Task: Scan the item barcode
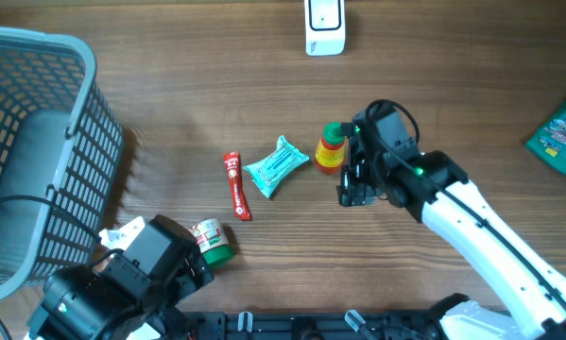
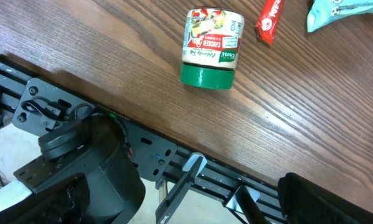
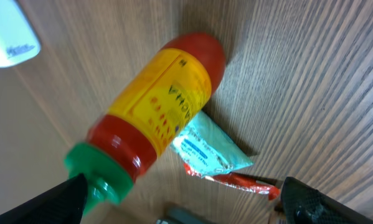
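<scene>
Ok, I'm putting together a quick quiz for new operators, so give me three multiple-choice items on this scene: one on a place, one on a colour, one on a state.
1. Where in the overhead view is the white scanner?
A) top centre B) bottom left corner C) right edge
2. What colour is the lid of the jar?
A) red B) green C) blue
3. How is the right tool at the bottle?
A) shut on it B) shut beside it C) open

A: it sits at the top edge, mid-width.
B: the left wrist view shows a green lid.
C: its fingers stand wide apart near the bottle.
</scene>
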`<state>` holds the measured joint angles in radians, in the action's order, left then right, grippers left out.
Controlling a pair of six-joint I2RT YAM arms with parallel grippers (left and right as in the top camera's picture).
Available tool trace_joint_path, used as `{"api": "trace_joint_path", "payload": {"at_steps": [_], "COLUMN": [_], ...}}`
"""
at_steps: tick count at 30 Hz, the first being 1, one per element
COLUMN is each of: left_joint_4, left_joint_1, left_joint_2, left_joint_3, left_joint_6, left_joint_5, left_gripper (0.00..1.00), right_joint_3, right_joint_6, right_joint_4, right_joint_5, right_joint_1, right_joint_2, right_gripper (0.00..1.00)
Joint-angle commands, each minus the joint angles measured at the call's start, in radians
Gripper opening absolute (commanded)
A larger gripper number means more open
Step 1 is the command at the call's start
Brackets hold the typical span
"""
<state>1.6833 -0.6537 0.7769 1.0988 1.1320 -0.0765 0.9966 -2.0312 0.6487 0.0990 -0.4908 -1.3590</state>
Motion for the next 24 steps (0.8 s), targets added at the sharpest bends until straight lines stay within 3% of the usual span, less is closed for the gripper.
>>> {"api": "trace_joint_path", "payload": {"at_steps": [1, 6, 8, 10, 12, 13, 14, 19, 20, 21, 24], "left_joint_4": [0.001, 0.001, 0.001, 0.001, 0.001, 0.001, 0.001, 0.001, 0.001, 0.001, 0.001], "left_joint_1": [0.001, 0.001, 0.001, 0.001, 0.001, 0.001, 0.001, 0.001, 0.001, 0.001, 0.001], "left_joint_2": [-0.004, -0.004, -0.004, -0.004, -0.004, -0.004, -0.004, -0.004, -0.004, -0.004, -0.004], "left_joint_3": [-0.003, -0.003, -0.003, -0.003, -0.003, -0.003, -0.003, -0.003, -0.003, -0.003, -0.003], "left_joint_6": [0.017, 0.017, 0.017, 0.017, 0.017, 0.017, 0.017, 0.017, 0.017, 0.017, 0.017], "left_joint_5": [0.001, 0.001, 0.001, 0.001, 0.001, 0.001, 0.001, 0.001, 0.001, 0.001, 0.001], "left_gripper": [1.00, 1.00, 1.00, 1.00, 1.00, 1.00, 1.00, 1.00, 1.00, 1.00, 1.00], "right_joint_3": [-0.010, -0.010, -0.010, -0.010, -0.010, -0.010, -0.010, -0.010, -0.007, -0.004, -0.002], "right_joint_6": [0.097, 0.247, 0.436, 1.143, 1.492, 1.529, 1.570, 1.556, 1.527, 1.496, 1.328], "right_joint_4": [-0.011, 0.108, 0.102, 0.013, 0.015, 0.014, 0.017, -0.114, -0.111, -0.072, 0.164], "right_joint_5": [0.071, 0.000, -0.034, -0.122, -0.191, -0.182, -0.141, -0.432, -0.487, -0.518, -0.602], "right_joint_1": [0.019, 0.019, 0.019, 0.011, 0.010, 0.010, -0.002, -0.161, -0.215, -0.256, -0.389], "right_joint_2": [0.027, 0.229, 0.343, 0.399, 0.354, 0.320, 0.212, -0.009, 0.007, 0.041, 0.255], "right_gripper": [1.00, 1.00, 1.00, 1.00, 1.00, 1.00, 0.93, 0.88, 0.88, 0.98, 1.00]}}
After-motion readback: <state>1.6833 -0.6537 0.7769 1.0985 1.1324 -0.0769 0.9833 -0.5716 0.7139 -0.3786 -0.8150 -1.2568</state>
